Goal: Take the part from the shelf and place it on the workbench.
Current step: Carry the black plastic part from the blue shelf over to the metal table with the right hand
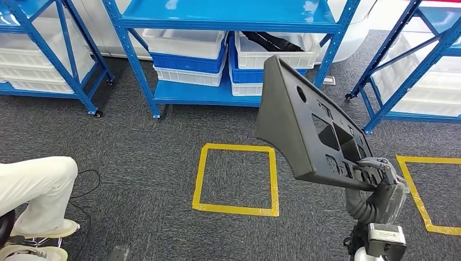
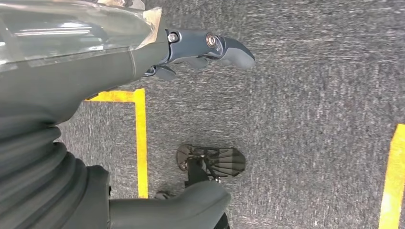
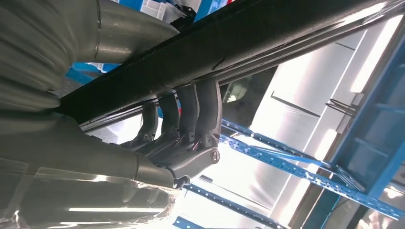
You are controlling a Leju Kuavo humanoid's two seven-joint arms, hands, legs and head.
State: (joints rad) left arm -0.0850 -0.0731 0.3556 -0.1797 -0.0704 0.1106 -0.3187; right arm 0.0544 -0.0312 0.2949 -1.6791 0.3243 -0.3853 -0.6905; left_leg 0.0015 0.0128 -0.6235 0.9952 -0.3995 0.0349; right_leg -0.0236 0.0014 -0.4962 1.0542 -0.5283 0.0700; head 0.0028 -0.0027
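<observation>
The part (image 1: 310, 125) is a large dark grey plastic panel with several cut-outs, held tilted up above the carpet in the head view. My right hand (image 1: 380, 182) grips its lower near edge at the right of that view. In the right wrist view the fingers (image 3: 188, 117) wrap over the panel's dark edge (image 3: 248, 43), with the thumb on the other side. My left hand (image 2: 143, 57) hangs over the grey carpet, its fingers (image 2: 224, 47) and thumb (image 2: 191, 202) apart with nothing between them.
A blue shelf rack (image 1: 217, 22) straight ahead carries white and blue bins (image 1: 190, 51); more racks stand at far left (image 1: 49, 49) and right (image 1: 413, 65). Yellow tape squares (image 1: 236, 179) mark the carpet. A seated person's leg (image 1: 38, 190) is at the left.
</observation>
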